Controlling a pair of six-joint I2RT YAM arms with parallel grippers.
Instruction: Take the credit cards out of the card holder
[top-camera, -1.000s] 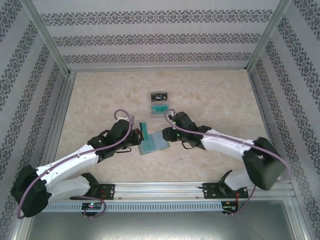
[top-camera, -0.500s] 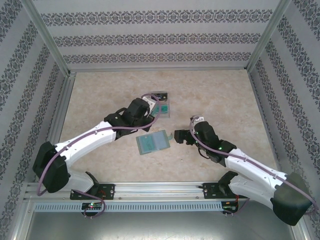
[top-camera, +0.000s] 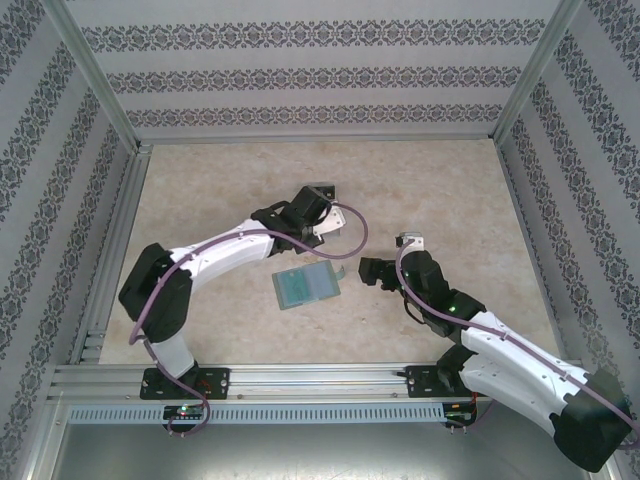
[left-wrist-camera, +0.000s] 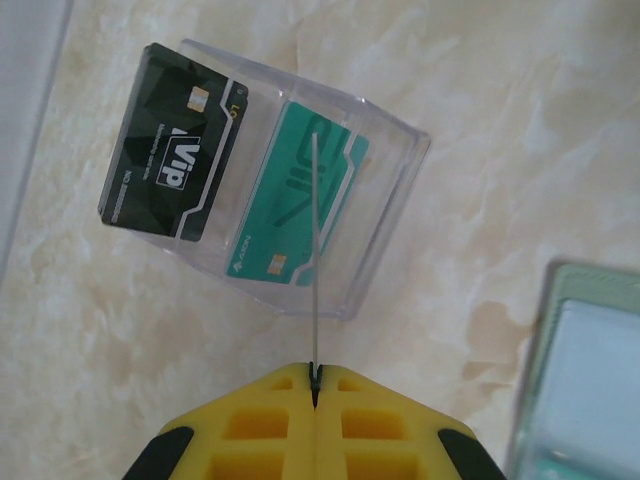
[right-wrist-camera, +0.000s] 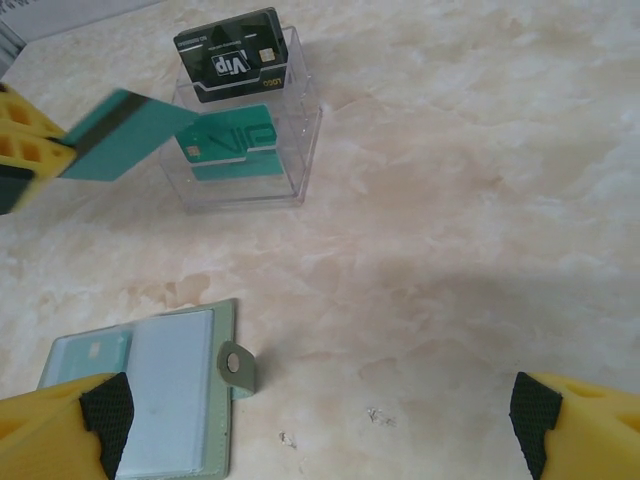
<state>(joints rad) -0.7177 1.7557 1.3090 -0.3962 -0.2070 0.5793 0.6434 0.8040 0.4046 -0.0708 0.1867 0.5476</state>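
Robot arms at work on a marble-patterned table (top-camera: 450, 190): the left gripper (left-wrist-camera: 313, 374) pinches a teal card (right-wrist-camera: 125, 135) between its yellow fingers (left-wrist-camera: 250, 430), with the jaws pressed flat on the card's near end. In the left wrist view the card is edge-on, a thin line reaching out over the clear tray (left-wrist-camera: 395, 215). In the right wrist view its teal face and dark stripe show, with the far corner over the tray's left wall. Whether the card touches the tray cannot be told.

Two more cards sit in the tray. A black card (left-wrist-camera: 170, 170) marked "VIP" sticks out past the rim, and a second teal card (left-wrist-camera: 300, 205) lies just beside it.

The card holder (top-camera: 307, 285) lies open and flat near the middle of the table, at 6 o'clock from the tray and apart from it. Its bluish-grey pockets face up, and its small closure tab (right-wrist-camera: 238, 365) juts from the 3 o'clock side. A pale teal shape shows through one pocket.

The right gripper (top-camera: 362, 270) hovers at 3 o'clock of the card holder, near the tab. Its jaws are spread wide with nothing between them, and the dark pads (right-wrist-camera: 105, 415) stand well apart over bare table.
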